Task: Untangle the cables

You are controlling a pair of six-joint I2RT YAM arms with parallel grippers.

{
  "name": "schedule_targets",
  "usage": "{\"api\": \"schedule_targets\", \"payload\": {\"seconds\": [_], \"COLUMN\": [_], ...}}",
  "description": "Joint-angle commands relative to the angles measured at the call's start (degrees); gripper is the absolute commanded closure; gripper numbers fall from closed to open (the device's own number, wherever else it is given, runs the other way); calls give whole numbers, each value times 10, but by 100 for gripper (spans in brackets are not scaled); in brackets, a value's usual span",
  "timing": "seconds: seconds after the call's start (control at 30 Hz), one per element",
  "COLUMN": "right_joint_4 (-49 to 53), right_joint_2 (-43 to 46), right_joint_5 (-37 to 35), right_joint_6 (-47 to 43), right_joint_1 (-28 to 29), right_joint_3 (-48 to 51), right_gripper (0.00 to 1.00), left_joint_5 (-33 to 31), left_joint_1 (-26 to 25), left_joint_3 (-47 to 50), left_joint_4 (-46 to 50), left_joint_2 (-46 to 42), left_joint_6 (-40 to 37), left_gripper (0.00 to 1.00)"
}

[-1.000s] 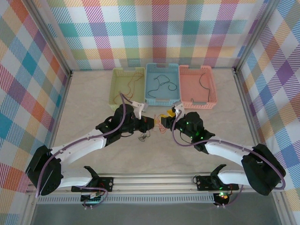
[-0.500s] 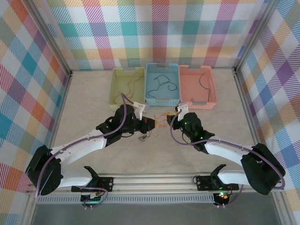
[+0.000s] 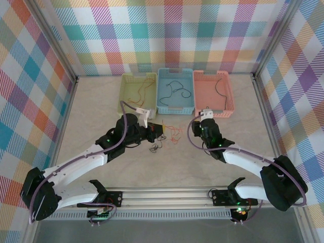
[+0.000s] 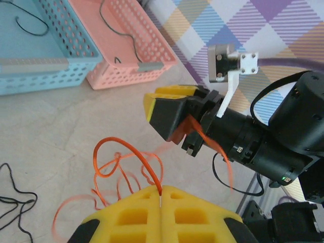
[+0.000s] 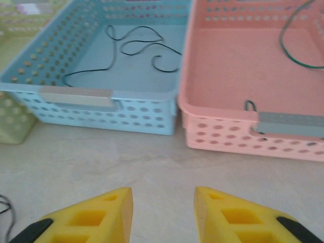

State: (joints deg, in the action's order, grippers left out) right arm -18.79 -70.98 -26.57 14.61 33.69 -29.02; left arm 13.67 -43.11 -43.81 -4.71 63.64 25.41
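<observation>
Left wrist view showed the thin orange wire (image 4: 137, 153), light, limp and springy, best pinched near a free end. It looped above the beige tabletop (image 4: 50, 116) from the left gripper (image 4: 161, 195), which was clamped on it. The right gripper (image 5: 163, 202) stood partly open and empty. Three perforated plastic baskets, green (image 3: 126, 96), blue (image 3: 175, 107) and pink (image 3: 229, 96), sat behind, and one black wire tangle (image 3: 154, 148) lay nearby.

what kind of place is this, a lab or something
Most likely a robot test cell in a lab: checked screen walls box in a tabletop, two arms are bolted at its near edge, and three sorting baskets sit in a row.
</observation>
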Motion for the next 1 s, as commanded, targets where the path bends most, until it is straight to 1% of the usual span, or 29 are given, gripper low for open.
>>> {"api": "schedule_targets", "payload": {"seconds": [0.0, 0.13, 0.2, 0.23, 0.4, 0.5, 0.53, 0.6, 0.73, 0.8, 0.97], "right_joint_4": [29, 39, 35, 28, -44, -83, -85, -92, -109, -112, -115], "right_joint_2": [3, 3, 10, 16, 65, 93, 99, 104, 98, 89, 59], "right_joint_5": [-34, -31, -18, 1, 193, 309, 334, 372, 413, 432, 487], "right_joint_6": [27, 37, 34, 25, -16, -35, -39, -49, -57, -59, -62], "right_joint_1": [-9, -16, -16, -16, -15, -14, -14, -13, -12, -12, -9], "right_joint_3": [-19, -22, -20, -17, 8, 24, 25, 27, 30, 26, 10], "right_gripper": [63, 64, 64, 64, 55, 54, 54, 52, 49, 49, 49], "left_joint_5": [-36, -42, -37, -36, -24, -4, 1, 12, 44, 70, 101], "left_joint_1": [-7, -7, -7, -7, -7, -7, -7, -7, -7, -7, -11], "left_joint_3": [14, 17, 14, 13, 4, -5, -7, -8, -6, -9, -9], "left_joint_4": [-8, -8, -8, -8, -5, -2, 0, -4, -20, -27, -42], "left_joint_2": [-21, -29, -25, -22, 3, 21, 25, 30, 32, 36, 43], "left_joint_6": [-12, -11, -12, -13, -14, -21, -24, -27, -28, -30, -30], "left_gripper": [100, 100, 100, 100, 100, 100, 100, 100, 100, 100, 100]}}
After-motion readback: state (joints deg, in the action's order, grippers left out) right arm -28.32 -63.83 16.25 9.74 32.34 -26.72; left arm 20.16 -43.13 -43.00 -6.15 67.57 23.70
